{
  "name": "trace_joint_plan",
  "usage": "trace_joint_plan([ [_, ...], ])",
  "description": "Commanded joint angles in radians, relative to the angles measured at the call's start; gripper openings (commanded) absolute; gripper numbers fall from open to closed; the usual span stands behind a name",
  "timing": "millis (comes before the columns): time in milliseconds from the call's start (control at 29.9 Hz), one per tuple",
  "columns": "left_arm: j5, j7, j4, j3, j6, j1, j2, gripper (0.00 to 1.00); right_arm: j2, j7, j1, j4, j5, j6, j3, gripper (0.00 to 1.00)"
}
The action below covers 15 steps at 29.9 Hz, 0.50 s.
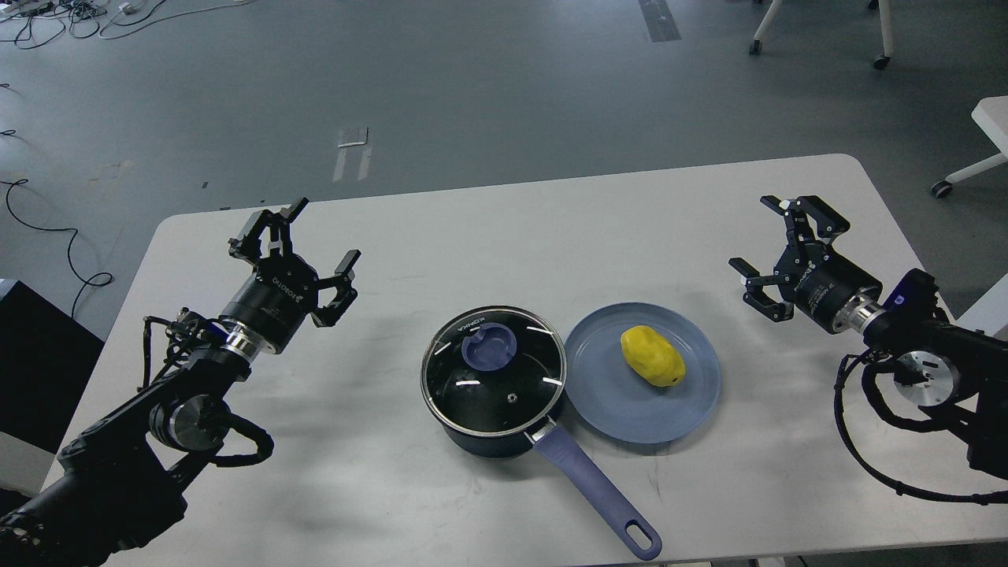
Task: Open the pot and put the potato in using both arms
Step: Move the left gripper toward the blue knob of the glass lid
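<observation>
The dark pot [472, 429] stands at the middle of the white table, closed by a glass lid [504, 386] with a lavender knob [489, 348]. Its long lavender handle [594, 492] points toward the front right. Just right of the pot, the yellow potato [652, 356] lies on a blue-grey plate [614, 405]. My left gripper [303, 244] hovers open over the table's left side, well clear of the pot. My right gripper [768, 248] is open too, at the far right, apart from the plate. Neither holds anything.
The table's front edge [551, 555] runs close below the pot handle's loop. Beyond the table's far edge is grey floor with cables at the left and chair legs at the back right. A black box [39, 362] stands left of the table.
</observation>
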Motion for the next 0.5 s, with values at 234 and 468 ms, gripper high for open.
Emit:
trace_joint_plan([
  [234,0.003,0.0,0.011,-0.001,0.0,-0.014,0.012,0.98,-0.001,0.0,0.002,-0.002,0.0,0.0,0.002,1.0],
  [468,0.031,0.0,0.055,-0.041,0.0,-0.031,0.078,0.98,-0.003,0.0,0.006,-0.01,-0.002,0.0,-0.006,1.0],
])
